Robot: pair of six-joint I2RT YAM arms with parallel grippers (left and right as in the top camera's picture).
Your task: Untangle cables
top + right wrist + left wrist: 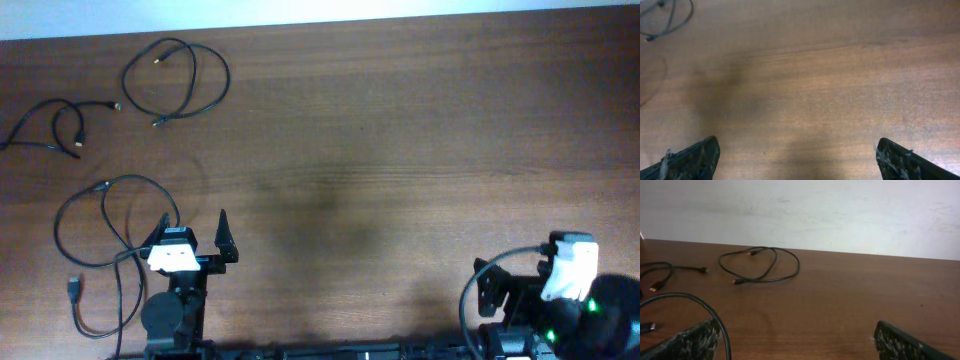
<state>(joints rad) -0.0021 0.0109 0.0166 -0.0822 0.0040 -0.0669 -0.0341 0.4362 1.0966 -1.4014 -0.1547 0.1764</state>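
Overhead: soft, even light on table [420, 130], faint dark shadow blot mid-wood. Right wrist: warm sheen centre-right, dim patch left, fingers [692, 160] blurred in bottom corners. Left wrist: wall [840, 210] bright, slightly hazy, foreground soft.

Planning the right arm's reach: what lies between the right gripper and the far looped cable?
Nothing: only bare table between the right gripper and the looped cable, seen in overhead and right wrist views.
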